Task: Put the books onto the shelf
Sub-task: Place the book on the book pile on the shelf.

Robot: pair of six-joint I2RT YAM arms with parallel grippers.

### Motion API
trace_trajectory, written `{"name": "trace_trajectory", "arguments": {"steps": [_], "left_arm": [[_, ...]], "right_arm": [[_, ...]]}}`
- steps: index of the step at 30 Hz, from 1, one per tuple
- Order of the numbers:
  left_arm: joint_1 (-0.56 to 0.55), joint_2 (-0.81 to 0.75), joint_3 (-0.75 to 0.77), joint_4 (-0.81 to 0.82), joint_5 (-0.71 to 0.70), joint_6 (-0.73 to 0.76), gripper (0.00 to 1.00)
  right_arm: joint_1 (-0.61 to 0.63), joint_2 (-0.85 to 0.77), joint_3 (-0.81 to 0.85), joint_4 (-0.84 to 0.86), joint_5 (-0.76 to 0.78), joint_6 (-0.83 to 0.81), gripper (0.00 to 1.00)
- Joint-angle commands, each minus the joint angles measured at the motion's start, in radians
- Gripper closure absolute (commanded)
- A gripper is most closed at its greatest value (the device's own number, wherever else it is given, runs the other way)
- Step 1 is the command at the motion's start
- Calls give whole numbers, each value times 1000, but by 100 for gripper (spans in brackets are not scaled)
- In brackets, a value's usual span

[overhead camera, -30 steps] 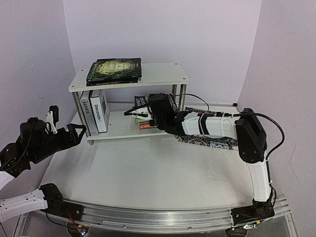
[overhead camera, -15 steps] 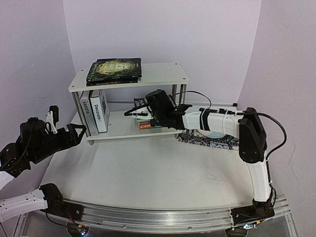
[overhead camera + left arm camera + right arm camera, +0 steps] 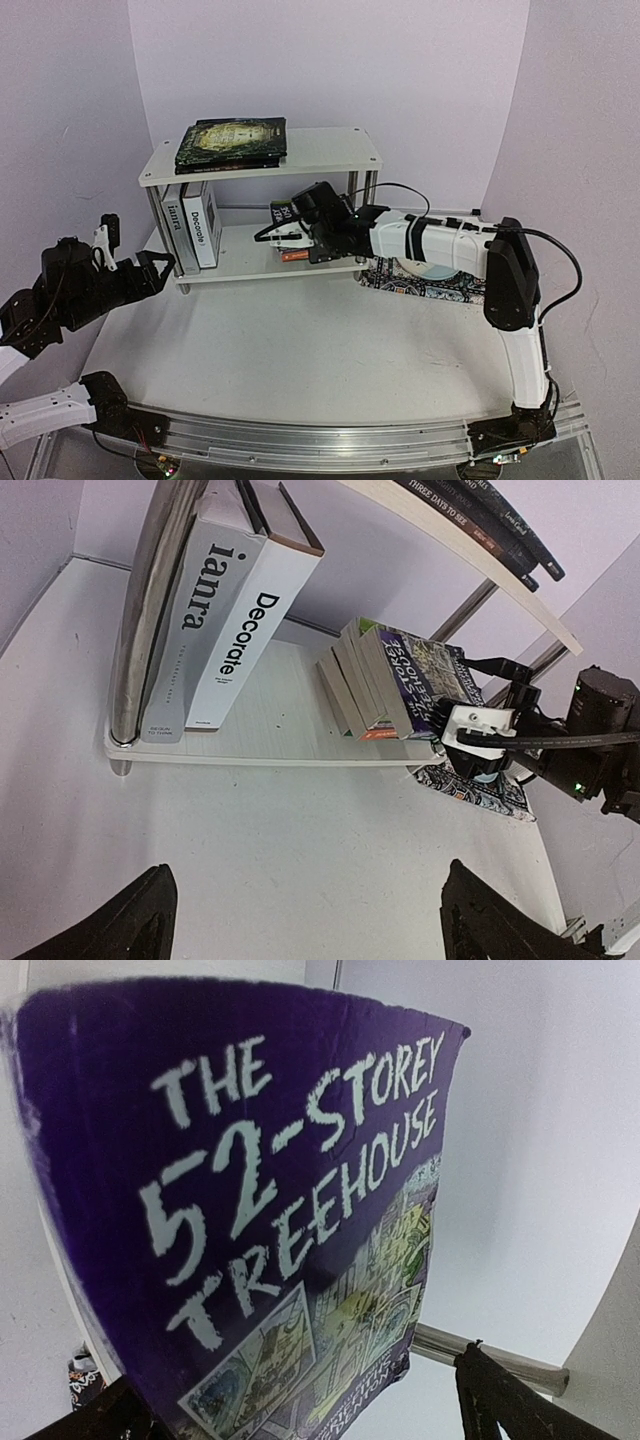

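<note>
Top external | right arm (image 3: 430, 242) outstretched to shelf (image 3: 330, 146) | left arm (image 3: 70, 290) bent

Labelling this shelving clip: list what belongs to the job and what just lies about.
Job: white two-tier shelf with chrome posts; two thick white hardbacks; dark books lying flat on top; purple Treehouse paperback; paperbacks standing beside it.
Lying about: dark patterned rectangular mat.

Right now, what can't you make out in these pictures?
- Top view: right arm covers most of the mat.
- Right wrist view: purple book blocks most of the frame.
- Left wrist view: neighbouring paperbacks show only page edges, no titles.
- Top view: dark books' cover too small to read.
</note>
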Motion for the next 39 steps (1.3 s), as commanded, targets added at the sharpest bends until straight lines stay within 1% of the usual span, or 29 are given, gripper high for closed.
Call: {"name": "trace_trajectory", "arguments": {"steps": [1, 5, 8, 9, 15, 16, 18, 19, 31, 33, 39], "left_arm": [[-3, 17, 13, 15, -1, 1, 7], [-3, 25, 14, 15, -2, 1, 7], [-3, 27, 13, 17, -4, -1, 7], [-2, 31, 13, 17, -4, -2, 7], [-3, 46, 17, 17, 1, -2, 7], [-3, 46, 17, 17, 1, -2, 7], [-3, 45, 17, 17, -1, -2, 7], [-3, 44, 16, 17, -2, -3, 7], [-3, 45, 20, 17, 2, -3, 7], [-3, 41, 16, 17, 3, -4, 7], [-3, 39, 13, 17, 4, -4, 7]], "right_arm": [[-3, 2, 66, -87, -8, 67, 4], [-1, -34, 57, -139, -54, 109, 2], [-1, -34, 60, -157, -56, 110, 2], [-1, -32, 63, -160, -53, 110, 4], [-1, -25, 80, -166, -53, 115, 26], [-1, -28, 82, -170, -55, 118, 29], [-1, -34, 86, -184, -61, 125, 29], [-1, -37, 86, -190, -65, 129, 31], [-1, -12, 120, -194, -58, 129, 66], [0, -7, 128, -194, -58, 129, 69], [-3, 11, 143, -194, -55, 123, 68]]}}
